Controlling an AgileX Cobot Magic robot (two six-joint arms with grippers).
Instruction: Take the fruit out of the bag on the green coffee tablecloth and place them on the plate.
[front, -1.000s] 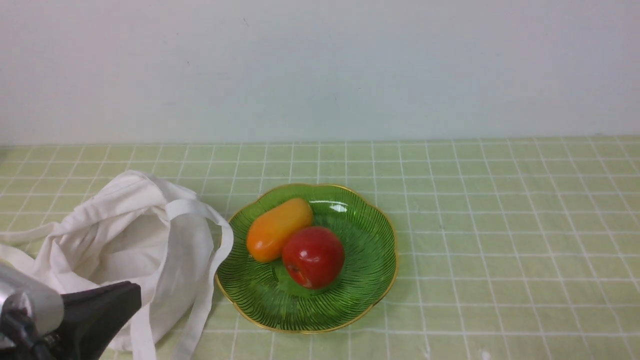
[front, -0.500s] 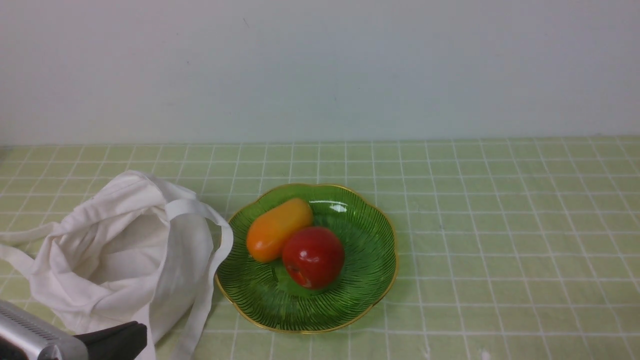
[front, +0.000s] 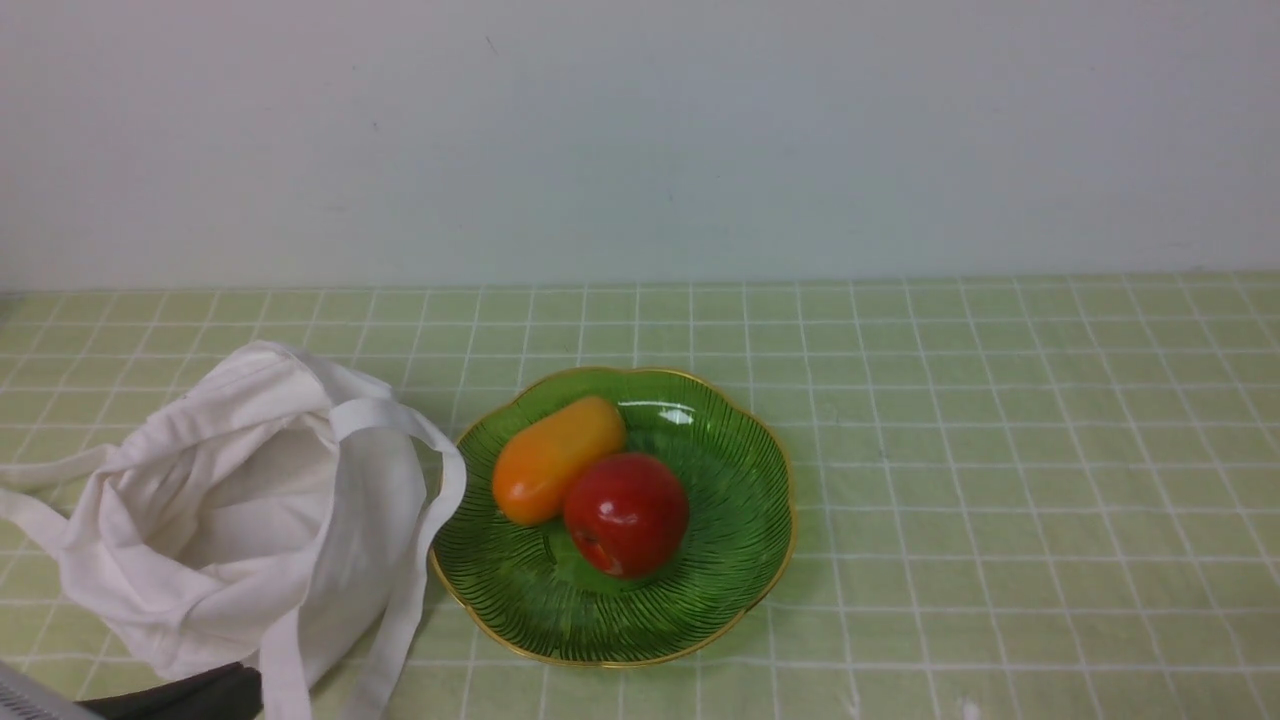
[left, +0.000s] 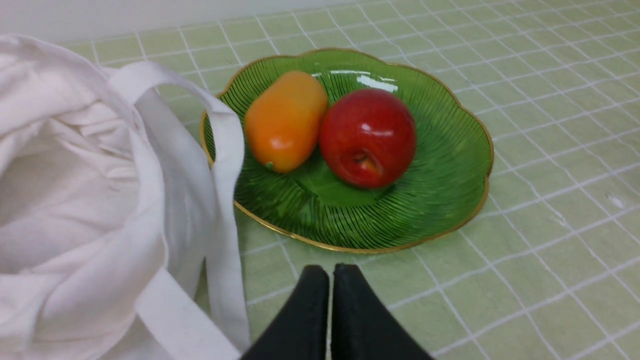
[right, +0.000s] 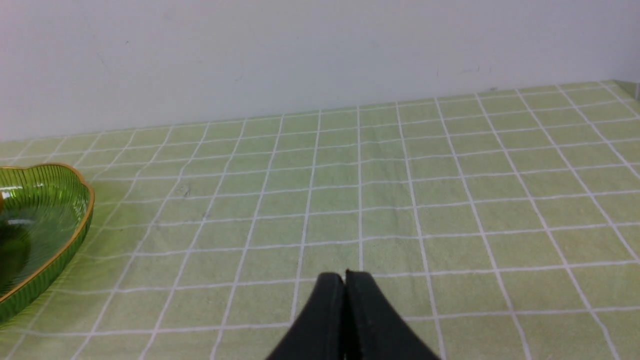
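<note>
Red fruit (front: 626, 514) in plate (front: 740, 600), orange fruit (front: 556, 458) alongside

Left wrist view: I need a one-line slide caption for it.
Glossy red apple-like fruit and oblong orange fruit rest together in the ribbed green glass plate, beside the white cloth bag.
</note>
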